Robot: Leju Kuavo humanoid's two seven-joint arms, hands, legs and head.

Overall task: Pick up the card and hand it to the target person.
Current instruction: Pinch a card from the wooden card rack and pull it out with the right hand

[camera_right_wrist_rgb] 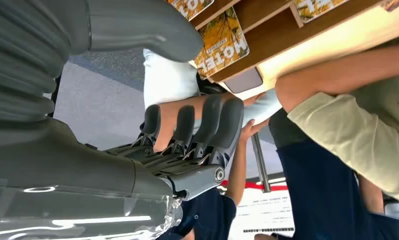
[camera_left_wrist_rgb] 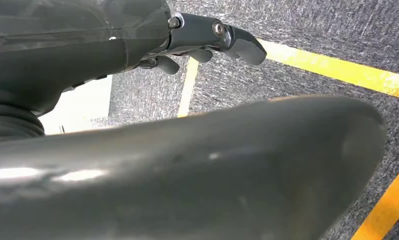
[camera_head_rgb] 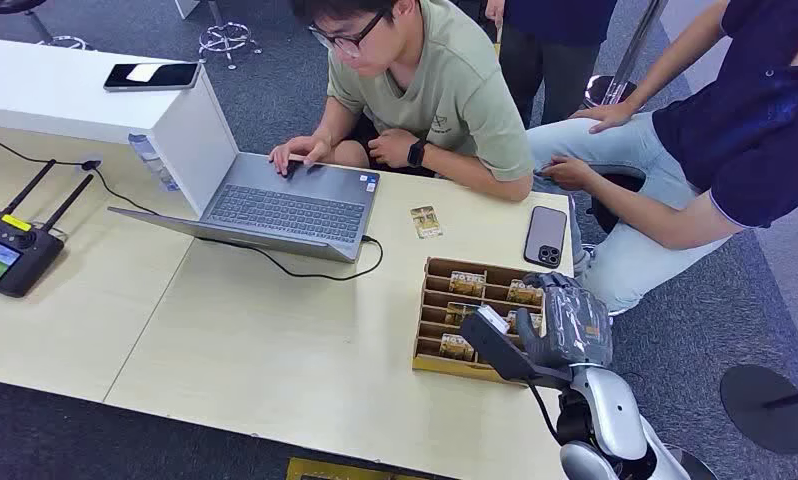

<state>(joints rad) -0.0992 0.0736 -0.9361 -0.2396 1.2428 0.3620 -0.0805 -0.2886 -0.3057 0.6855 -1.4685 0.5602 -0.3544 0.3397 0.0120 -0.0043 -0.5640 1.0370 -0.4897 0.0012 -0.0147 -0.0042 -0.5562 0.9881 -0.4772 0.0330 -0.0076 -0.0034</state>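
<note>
Cardboard tray (camera_head_rgb: 435, 366) w/ several slots sits near the table's (camera_head_rgb: 275, 350) right front edge; cards (camera_head_rgb: 466, 283) stand in the slots, printed yellow-orange faces up. One more card (camera_head_rgb: 426, 221) lies flat by itself on the table between the laptop (camera_head_rgb: 290, 205) and a phone (camera_head_rgb: 545, 236).

Right hand (camera_head_rgb: 567, 322) hovers over the tray's right end; in the right wrist view its fingers (camera_right_wrist_rgb: 207, 122) are side by side, bent at the knuckles, w/ nothing between them and the thumb, so it's released, not gripping. Left hand (camera_left_wrist_rgb: 207, 42) hangs by the floor, fingers loosely curled, holding nothing as far as I can tell.

Judgement: a card is thin, light, fairly stiff, prob. glossy, so slippery. Best taken by the exposed top edge, pinched thumb vs finger on both faces. Too hard a squeeze could bend it; too light and it may slide out during handover.
</note>
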